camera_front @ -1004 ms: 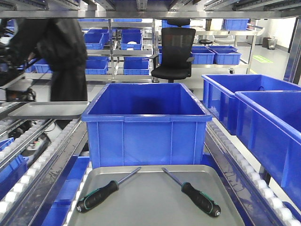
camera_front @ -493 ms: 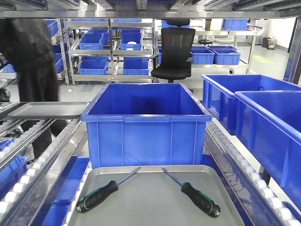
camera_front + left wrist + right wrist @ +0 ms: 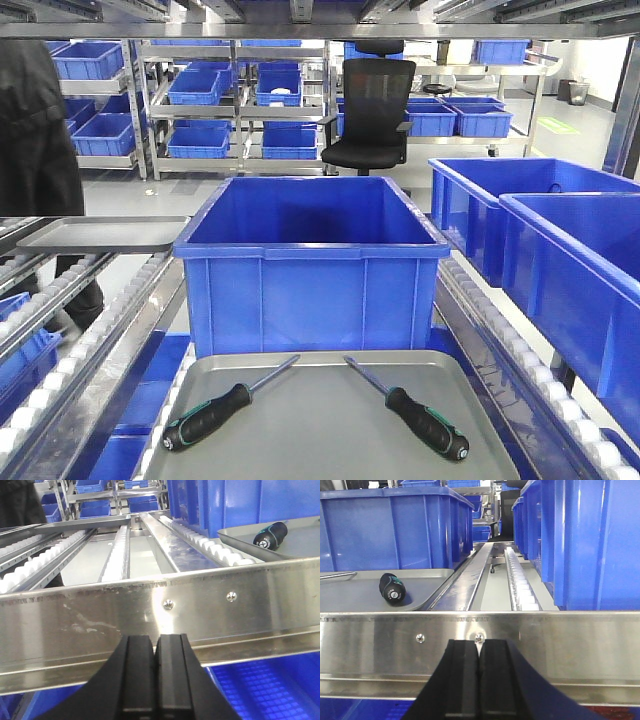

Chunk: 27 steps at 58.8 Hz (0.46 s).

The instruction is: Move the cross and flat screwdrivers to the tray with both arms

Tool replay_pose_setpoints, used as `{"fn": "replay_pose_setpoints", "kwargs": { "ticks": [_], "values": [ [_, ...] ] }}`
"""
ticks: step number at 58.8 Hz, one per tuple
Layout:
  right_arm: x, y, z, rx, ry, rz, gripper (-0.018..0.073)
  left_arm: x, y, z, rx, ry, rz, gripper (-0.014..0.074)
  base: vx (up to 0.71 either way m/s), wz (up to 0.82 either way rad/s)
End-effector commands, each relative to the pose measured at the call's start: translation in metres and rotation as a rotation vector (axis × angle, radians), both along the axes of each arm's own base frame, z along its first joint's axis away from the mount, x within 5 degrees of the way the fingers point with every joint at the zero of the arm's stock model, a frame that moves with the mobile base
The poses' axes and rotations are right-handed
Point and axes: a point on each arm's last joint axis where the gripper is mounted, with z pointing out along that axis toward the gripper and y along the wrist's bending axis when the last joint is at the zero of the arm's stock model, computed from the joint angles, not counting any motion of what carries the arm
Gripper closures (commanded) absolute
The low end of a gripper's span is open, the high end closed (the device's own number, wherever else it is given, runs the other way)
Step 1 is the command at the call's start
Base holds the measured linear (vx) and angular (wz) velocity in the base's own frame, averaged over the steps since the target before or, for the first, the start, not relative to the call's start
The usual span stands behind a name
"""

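Screwdrivers are lying on the grey tray [image 3: 330, 420] at the near end of the roller conveyor, both inside its raised rim. The left screwdriver [image 3: 208, 415] is resting with its black-and-green handle toward the near left corner and its steel shaft angling up and to the right; the right screwdriver [image 3: 428, 423] is mirroring it, handle toward the near right and shaft angling up and to the left. The two shaft tips are pointing toward each other near the far rim but are staying apart, not touching. A deep blue bin [image 3: 312, 262] is standing just behind the tray, and two more blue bins [image 3: 560, 250] are sitting on the lane to the right. A second grey tray [image 3: 105, 234] is resting on the left lane. The left gripper [image 3: 155, 672] is sitting below a steel rail [image 3: 160, 610] with its black fingers pressed together and nothing between them. The right gripper [image 3: 479, 680] is sitting likewise below the rail, fingers closed on nothing. A person in dark clothing [image 3: 35, 130] is standing at the far left edge, and an office chair [image 3: 368, 105] is standing behind the bins.
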Motion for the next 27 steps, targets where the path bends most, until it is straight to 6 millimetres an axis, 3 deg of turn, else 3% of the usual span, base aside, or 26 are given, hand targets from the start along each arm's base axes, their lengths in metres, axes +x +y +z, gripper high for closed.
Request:
{"fn": "replay_pose_setpoints", "kwargs": {
  "ticks": [1,27],
  "values": [
    [0.0002,-0.0007,0.0047,-0.010,-0.075,-0.009,0.0567,-0.0007,0.0005,0.0158,-0.017,-0.113,0.006,0.0594,0.00,0.00],
    [0.0002,-0.0007,0.0046,-0.010,-0.075,-0.009,0.0567,-0.0007,0.0005,0.0158,-0.017,-0.113,0.006,0.0594,0.00,0.00]
  ]
}}
